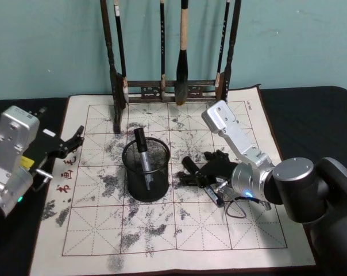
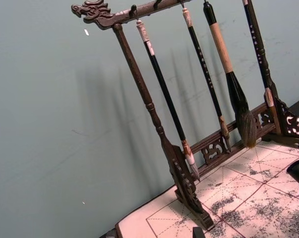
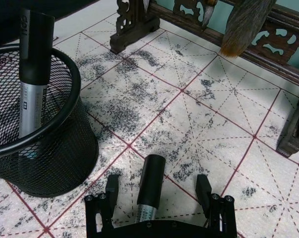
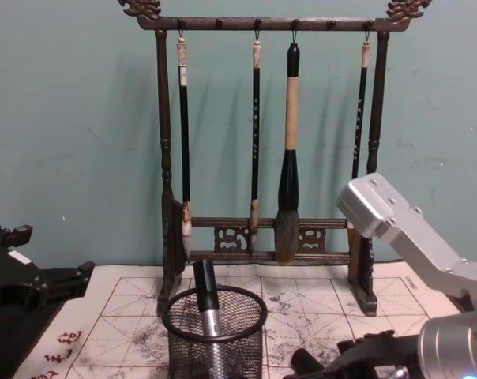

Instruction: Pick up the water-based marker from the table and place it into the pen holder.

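Two black-capped, grey-barrelled markers show, with one round black wire-mesh pen holder [image 1: 146,185], one dark wooden brush rack [image 4: 166,158] and two grippers. Lowest and right of centre in the head view, the right gripper [image 3: 157,182] sits low over the whitish red-gridded calligraphy mat [image 1: 219,233] on the black table [image 1: 311,109]. Its jaws are spread, one finger on each side of the loose marker [image 3: 150,191] and clear of it. That marker lies flat, its long axis running from lower right to upper left, cap toward the holder. Just left of it, at frame centre, the holder contains the second marker [image 1: 141,148], standing cap up and leaning to the upper left. At the left edge the left gripper [image 1: 76,142] hangs idle, jaws parted, gripping nothing. Along the top, the rack carries four hanging brushes [image 4: 288,158].
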